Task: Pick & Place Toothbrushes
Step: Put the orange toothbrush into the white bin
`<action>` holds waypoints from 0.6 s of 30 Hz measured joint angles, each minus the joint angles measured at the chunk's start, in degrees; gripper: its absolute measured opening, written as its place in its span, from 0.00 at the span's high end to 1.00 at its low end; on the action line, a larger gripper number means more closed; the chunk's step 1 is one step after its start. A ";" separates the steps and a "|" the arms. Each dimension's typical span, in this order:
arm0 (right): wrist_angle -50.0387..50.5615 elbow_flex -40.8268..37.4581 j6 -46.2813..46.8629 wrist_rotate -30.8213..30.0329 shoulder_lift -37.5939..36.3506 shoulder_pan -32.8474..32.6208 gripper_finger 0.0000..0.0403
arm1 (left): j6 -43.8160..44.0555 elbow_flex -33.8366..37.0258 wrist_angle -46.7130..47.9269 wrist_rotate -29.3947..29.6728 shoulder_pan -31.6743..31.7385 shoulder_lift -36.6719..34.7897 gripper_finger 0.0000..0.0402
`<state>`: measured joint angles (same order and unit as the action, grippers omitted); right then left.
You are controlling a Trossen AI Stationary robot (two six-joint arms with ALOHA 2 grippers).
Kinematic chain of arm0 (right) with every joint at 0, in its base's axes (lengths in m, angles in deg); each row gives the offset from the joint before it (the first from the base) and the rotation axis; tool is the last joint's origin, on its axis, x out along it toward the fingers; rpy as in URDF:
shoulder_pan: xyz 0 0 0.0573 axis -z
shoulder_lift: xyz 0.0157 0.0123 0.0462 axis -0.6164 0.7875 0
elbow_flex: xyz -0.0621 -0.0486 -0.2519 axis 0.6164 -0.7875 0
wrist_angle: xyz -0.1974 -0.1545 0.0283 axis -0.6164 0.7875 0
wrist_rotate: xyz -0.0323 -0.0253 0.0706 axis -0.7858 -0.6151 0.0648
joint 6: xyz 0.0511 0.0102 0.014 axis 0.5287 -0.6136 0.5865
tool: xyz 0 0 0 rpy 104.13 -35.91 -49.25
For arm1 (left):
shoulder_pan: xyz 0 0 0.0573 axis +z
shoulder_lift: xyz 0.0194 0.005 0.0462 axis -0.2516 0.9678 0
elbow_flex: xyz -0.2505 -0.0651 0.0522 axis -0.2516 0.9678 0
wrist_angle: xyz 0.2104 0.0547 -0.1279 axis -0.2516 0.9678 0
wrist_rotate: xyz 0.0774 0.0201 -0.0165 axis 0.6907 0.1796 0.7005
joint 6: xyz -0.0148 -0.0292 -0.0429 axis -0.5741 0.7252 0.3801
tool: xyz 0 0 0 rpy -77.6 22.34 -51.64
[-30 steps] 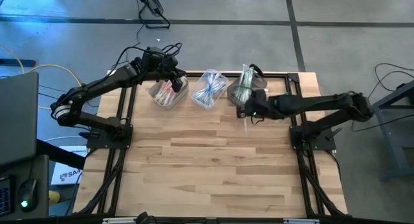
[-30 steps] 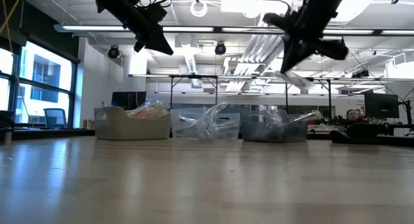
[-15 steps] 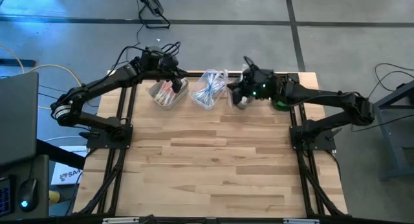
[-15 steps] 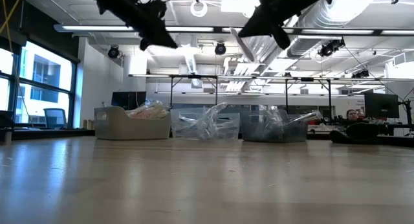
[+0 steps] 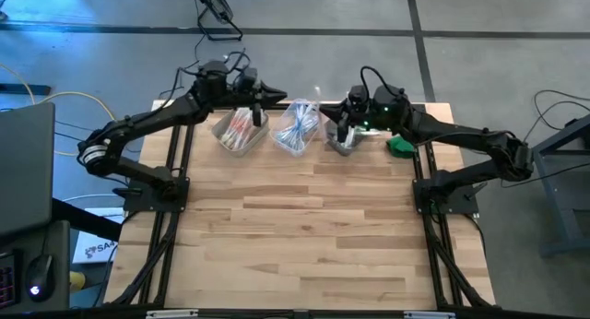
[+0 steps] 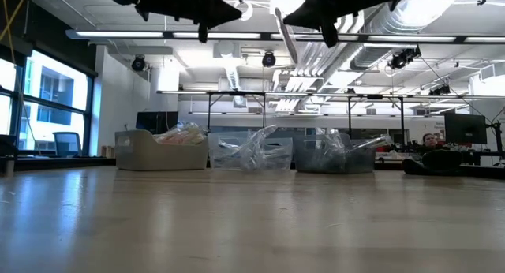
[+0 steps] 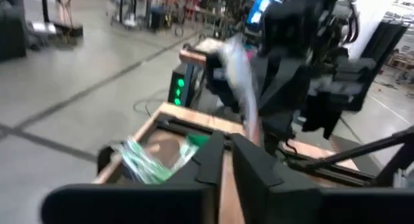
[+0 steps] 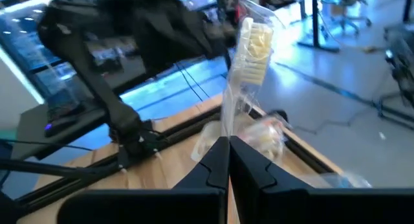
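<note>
Right gripper [image 8: 228, 160]: you see its two dark fingers pressed together on the wrapper's lower end.
Toothbrush [image 8: 249, 56]: clear-wrapped, pale bristle head uppermost, standing up from the fingertips.
Left arm [image 8: 110, 49]: dark, blurred, beyond the toothbrush.
Bin [image 8: 259, 134]: you find wrapped toothbrushes just past the fingertips.
Table [image 8: 165, 169]: wooden, black frame rail along its edge.

A big open lab or workshop floor is showing here. A wooden table [image 5: 304, 236] is sitting on a black metal frame [image 5: 171, 185] over a grey concrete floor [image 5: 498, 42], with loose cables [image 5: 564, 107] trailing across it. Behind the table, ducts and pipes [image 6: 331, 56] are running under long ceiling lights [image 6: 118, 35], and rows of benches with monitors [image 6: 465, 129] are stretching back toward tall windows [image 6: 51, 107].
</note>
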<state>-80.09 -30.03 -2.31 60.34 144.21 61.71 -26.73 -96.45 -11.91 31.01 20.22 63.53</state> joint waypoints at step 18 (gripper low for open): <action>-8.62 0.00 -6.20 7.19 2.46 -1.05 0.99 | 6.34 0.08 -15.83 1.14 -6.94 7.51 0.61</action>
<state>-88.71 -30.03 -8.51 67.53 146.67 60.67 -20.39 -96.37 -27.74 32.15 13.28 71.05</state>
